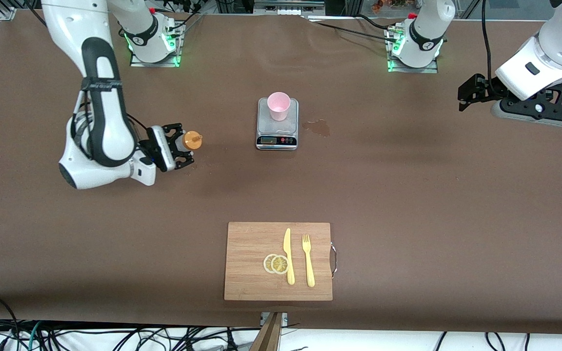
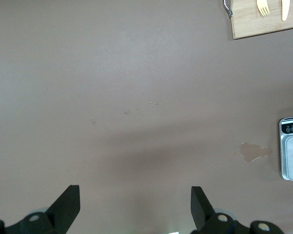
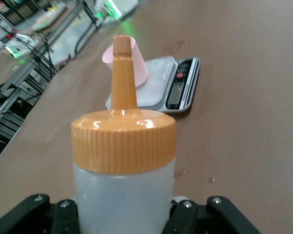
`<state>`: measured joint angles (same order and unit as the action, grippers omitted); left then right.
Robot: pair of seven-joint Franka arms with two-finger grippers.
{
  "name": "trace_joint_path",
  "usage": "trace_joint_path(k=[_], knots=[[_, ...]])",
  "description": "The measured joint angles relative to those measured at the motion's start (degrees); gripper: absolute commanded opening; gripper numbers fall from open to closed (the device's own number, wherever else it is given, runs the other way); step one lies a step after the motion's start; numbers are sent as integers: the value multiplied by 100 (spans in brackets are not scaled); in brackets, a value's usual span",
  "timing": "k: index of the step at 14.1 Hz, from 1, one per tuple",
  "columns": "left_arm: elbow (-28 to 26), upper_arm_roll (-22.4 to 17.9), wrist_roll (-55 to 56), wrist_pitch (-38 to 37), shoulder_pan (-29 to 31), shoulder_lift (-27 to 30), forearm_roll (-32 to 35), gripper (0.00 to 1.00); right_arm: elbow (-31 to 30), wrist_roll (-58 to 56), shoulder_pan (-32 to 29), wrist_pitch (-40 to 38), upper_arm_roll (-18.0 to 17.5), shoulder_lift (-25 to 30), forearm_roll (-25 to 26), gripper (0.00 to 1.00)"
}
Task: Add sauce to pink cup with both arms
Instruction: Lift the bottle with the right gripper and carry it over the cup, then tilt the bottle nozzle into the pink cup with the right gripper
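Observation:
The sauce bottle, whitish with an orange nozzle cap, is held in the air toward the right arm's end of the table. My right gripper is shut on its body; in the right wrist view the bottle fills the space between the fingers. Its base is off the table. The pink cup stands on the grey scale, apart from the bottle; both show in the right wrist view, the cup past the nozzle. My left gripper hangs open and empty over the table's left arm end.
A wooden cutting board with a yellow knife, a yellow fork and lemon slices lies nearer the front camera. A small wet stain marks the table beside the scale.

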<state>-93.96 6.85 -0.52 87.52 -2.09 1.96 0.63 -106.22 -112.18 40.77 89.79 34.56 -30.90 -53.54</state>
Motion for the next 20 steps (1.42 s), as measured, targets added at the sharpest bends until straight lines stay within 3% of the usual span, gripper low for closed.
trace_joint_path(k=[7, 12, 20], knots=[[3, -1, 0, 0, 2, 0, 0, 100, -369, 2271, 1112, 547, 45, 814, 883, 16], [4, -1, 0, 0, 3, 0, 0, 100, -411, 3099, 1711, 673, 8, 925, 1222, 16], [4, 1, 0, -4, 5, 0, 0, 100, -390, 4353, 2202, 1132, -690, 925, 1744, 16]])
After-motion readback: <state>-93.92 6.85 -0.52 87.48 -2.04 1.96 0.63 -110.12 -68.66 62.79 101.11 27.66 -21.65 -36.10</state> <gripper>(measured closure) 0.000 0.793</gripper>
